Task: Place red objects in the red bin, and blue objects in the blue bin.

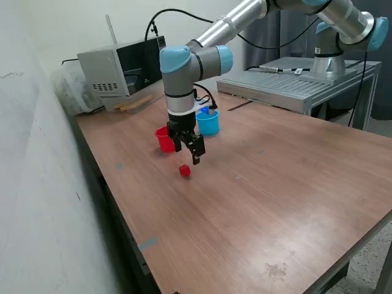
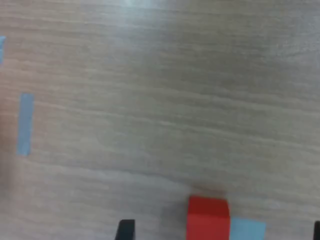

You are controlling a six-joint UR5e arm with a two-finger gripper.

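Observation:
A red cube (image 1: 184, 170) lies on the wooden table, a little in front of my gripper (image 1: 188, 153). The gripper hangs just above the table, open, with nothing between its fingers. In the wrist view the same red cube (image 2: 207, 217) sits low in the picture beside one dark fingertip (image 2: 125, 230); the other fingertip is at the far edge. The red bin (image 1: 163, 138) stands right behind the gripper, partly hidden by it. The blue bin (image 1: 207, 122) stands next to it, toward the exterior view's right. Something blue shows at the top of the blue bin.
A microwave (image 1: 119, 70) and clutter stand at the table's back corner. A metal platform (image 1: 294, 82) carries the arm's base at the back right. Strips of blue tape (image 2: 25, 123) are stuck on the tabletop. A wall runs along the exterior view's left.

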